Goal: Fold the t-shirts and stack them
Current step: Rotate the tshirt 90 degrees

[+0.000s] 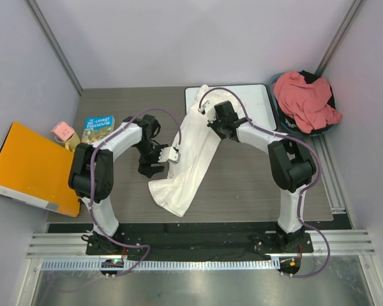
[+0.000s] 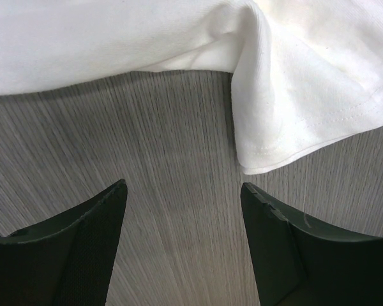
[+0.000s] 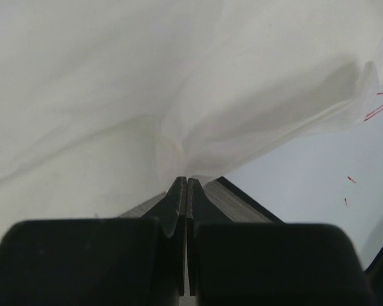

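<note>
The white t-shirt [image 1: 185,166] lies bunched into a long, narrow band in the middle of the table [image 1: 255,185]. Its long axis runs on a slant, from the far end at the whiteboard [image 1: 258,105] down to a wider, crumpled near end that points near-left. The salmon t-shirt [image 1: 303,99] sits heaped in a dark bin [image 1: 274,81] at the far right corner, well apart from the white one

The right arm reaches far and left, elbow bent. The right gripper [image 3: 186,180] has its jaws pressed together on a fold at the shirt's far end, over the whiteboard's near edge. The left arm bends in towards the middle. The left gripper [image 2: 184,188] is spread wide above bare table, just left of the band, with a stitched hem just beyond its fingertips and not between them
</note>
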Available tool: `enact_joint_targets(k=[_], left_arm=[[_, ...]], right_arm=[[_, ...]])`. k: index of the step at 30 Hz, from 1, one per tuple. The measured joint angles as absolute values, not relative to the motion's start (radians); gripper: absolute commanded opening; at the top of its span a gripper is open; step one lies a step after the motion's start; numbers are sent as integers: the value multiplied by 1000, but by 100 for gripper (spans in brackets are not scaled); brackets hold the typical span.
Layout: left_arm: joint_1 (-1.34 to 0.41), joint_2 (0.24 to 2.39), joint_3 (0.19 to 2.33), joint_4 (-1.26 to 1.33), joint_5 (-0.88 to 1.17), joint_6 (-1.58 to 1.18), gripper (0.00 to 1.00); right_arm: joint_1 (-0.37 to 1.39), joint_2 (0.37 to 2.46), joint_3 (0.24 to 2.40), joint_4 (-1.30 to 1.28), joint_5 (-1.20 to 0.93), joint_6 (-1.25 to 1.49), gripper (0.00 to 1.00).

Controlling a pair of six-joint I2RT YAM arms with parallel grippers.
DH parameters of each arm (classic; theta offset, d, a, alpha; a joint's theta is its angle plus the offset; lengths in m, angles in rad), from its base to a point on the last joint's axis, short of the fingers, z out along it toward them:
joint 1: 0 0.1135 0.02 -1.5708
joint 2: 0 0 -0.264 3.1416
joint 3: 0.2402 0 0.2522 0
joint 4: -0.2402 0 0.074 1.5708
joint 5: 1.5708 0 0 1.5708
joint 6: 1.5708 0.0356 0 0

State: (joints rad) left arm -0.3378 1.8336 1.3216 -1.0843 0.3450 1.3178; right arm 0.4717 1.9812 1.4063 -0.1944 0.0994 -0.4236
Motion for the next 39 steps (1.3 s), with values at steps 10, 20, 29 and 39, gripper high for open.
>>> enact_joint_targets(k=[10, 20, 29, 39], left_arm=[[-336, 1834, 1322, -1085, 345, 1317, 73], [-335, 1834, 1328, -1085, 345, 1316, 77], [-335, 1835, 1365, -1057, 356, 1304, 74], [-330, 1837, 1403, -1048, 355, 1286, 74]], right_arm=[[474, 1907, 1266, -185, 169, -455, 38], [475, 1877, 1260, -166, 209, -470, 6], [459, 2090, 1593, -78, 241, -464, 1], [414, 2473, 1956, -79, 241, -481, 1]])
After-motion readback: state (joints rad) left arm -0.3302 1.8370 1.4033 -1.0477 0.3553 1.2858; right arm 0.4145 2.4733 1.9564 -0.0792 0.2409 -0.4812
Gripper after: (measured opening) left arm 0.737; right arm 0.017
